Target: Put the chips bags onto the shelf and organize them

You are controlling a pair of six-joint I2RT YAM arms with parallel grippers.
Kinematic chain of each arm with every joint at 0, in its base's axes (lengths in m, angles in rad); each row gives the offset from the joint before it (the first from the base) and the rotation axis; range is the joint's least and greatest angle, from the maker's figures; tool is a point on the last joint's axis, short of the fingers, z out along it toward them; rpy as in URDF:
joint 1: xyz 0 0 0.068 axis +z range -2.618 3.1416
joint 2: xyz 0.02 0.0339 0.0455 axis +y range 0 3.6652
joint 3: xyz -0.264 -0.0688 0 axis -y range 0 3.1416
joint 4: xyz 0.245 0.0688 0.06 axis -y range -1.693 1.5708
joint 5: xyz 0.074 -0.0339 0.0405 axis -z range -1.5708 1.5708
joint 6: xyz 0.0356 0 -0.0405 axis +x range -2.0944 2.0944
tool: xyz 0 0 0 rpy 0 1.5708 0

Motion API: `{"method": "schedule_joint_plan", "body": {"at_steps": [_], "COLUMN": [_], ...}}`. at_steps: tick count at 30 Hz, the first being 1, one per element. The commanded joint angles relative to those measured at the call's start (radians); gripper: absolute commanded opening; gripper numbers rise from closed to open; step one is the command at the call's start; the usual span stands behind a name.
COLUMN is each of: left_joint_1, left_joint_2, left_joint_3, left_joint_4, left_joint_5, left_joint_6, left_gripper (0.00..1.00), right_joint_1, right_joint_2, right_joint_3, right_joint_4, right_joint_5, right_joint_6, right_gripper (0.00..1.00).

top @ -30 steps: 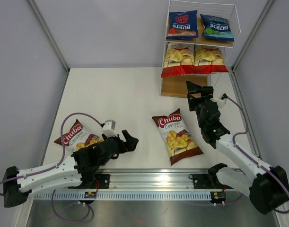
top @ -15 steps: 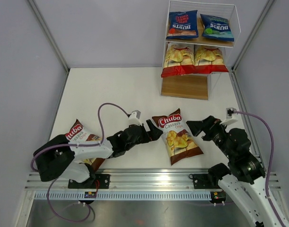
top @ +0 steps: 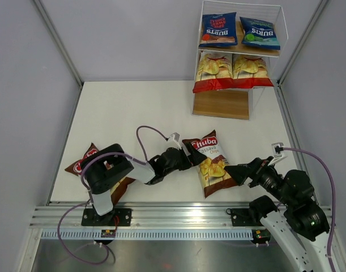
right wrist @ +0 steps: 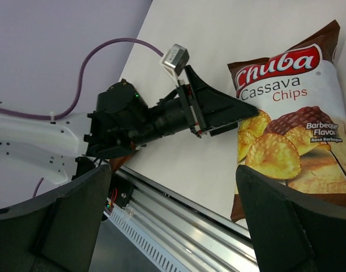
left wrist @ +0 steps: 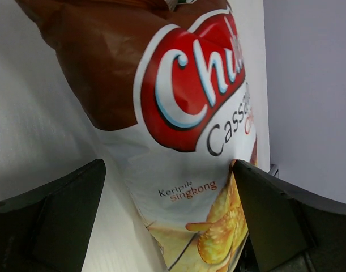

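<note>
Chuba Cassava Chips bag lies at centre frame between left gripper and right gripper, both spread wide, gripping nothing.

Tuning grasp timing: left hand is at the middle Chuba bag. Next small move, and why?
Probably close the left hand on the middle Chuba bag: its fingers are open, and the left wrist view shows the bag's edge between them.
</note>
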Motion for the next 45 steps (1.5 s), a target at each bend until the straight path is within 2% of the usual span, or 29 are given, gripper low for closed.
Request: {"method": "schedule_joint_plan", "body": {"at_steps": [1, 7, 8, 11, 12, 18, 21, 26, 31, 34, 38, 39, 43, 45], "left_joint_1": [0.005, 0.005, 0.005, 0.005, 0.005, 0.005, 0.006, 0.013, 0.02, 0.023, 0.022, 0.022, 0.014, 0.002], "left_joint_2": [0.047, 0.169, 0.185, 0.259, 0.281, 0.244, 0.169, -0.009, -0.162, -0.28, -0.428, -0.464, -0.645, -0.682], "left_joint_3": [0.039, 0.003, -0.005, -0.022, -0.025, -0.106, -0.181, -0.292, -0.379, -0.418, -0.441, -0.444, -0.414, -0.378], "left_joint_4": [0.123, 0.362, 0.457, 0.604, 0.626, 0.694, 0.706, 0.701, 0.697, 0.672, 0.596, 0.576, 0.449, 0.393], "left_joint_5": [0.005, 0.023, 0.026, 0.028, 0.028, -0.023, -0.099, -0.186, -0.25, -0.285, -0.331, -0.351, -0.364, -0.347], "left_joint_6": [-0.049, -0.048, -0.051, -0.071, -0.079, -0.074, -0.074, -0.065, -0.063, -0.063, -0.068, -0.071, -0.057, -0.028], "left_gripper": [0.99, 0.97, 0.92, 0.8, 0.7, 0.54, 0.43, 0.38, 0.38, 0.38, 0.39, 0.39, 0.4, 0.4], "right_joint_1": [0.0, 0.0, -0.001, -0.001, -0.001, -0.001, 0.0, -0.001, -0.001, 0.0, -0.001, -0.001, -0.001, -0.001], "right_joint_2": [-0.001, -0.003, -0.006, -0.006, -0.004, 0.0, -0.012, -0.026, -0.035, -0.056, -0.057, -0.043, 0.006, 0.07], "right_joint_3": [0.067, 0.058, 0.05, 0.027, 0.022, -0.004, -0.04, -0.143, -0.293, -0.41, -0.557, -0.576, -0.59, -0.602], "right_joint_4": [0.006, 0.022, 0.034, 0.063, 0.068, 0.065, 0.078, 0.146, 0.258, 0.377, 0.723, 0.785, 0.861, 0.978], "right_joint_5": [-0.074, -0.075, -0.075, -0.077, -0.078, -0.074, -0.075, -0.066, -0.059, -0.081, -0.199, -0.21, -0.221, -0.258], "right_joint_6": [0.011, 0.024, 0.033, 0.048, 0.054, 0.047, 0.06, 0.128, 0.259, 0.378, 0.493, 0.498, 0.47, 0.494], "right_gripper": [0.99, 0.99, 0.99, 1.0, 0.99, 0.99, 1.0, 0.99, 1.0, 1.0, 1.0, 0.99, 0.99, 0.99]}}
